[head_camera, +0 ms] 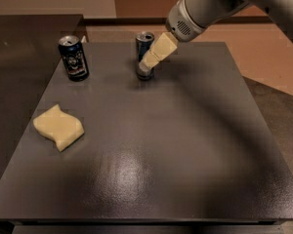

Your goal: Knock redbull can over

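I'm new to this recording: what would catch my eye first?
First, the robot's cream-coloured gripper at the far side of the dark grey table, overlapping the upright slim blue and silver redbull can; contact cannot be told. Then the shorter dark navy can with white graphics at far left, and the wavy yellow sponge near the left edge.

no legible text on redbull can (142,47) or dark can (73,58)

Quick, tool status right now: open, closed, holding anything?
Tool: open, holding nothing; its tip overlaps the upright redbull can, and contact cannot be told.
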{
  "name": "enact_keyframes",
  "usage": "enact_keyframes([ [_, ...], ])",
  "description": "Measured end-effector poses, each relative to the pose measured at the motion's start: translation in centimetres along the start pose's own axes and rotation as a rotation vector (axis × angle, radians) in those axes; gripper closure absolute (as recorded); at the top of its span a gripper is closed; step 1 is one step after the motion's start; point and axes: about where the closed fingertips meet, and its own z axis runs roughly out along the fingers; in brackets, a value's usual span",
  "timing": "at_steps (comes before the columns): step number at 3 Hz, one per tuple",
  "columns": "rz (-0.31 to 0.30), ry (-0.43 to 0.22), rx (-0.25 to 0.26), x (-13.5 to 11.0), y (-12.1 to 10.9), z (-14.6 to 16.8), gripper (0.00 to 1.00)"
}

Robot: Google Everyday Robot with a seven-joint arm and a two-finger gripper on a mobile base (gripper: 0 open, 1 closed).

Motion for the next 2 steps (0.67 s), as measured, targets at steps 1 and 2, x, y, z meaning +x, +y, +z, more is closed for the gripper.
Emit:
enact_keyframes([
  [1,0.028,-0.016,-0.018,-0.9,-0.9,2.0,0.00],
  [2,0.057,-0.028,-0.039,-1.4,-1.6,3.5,0.19],
])
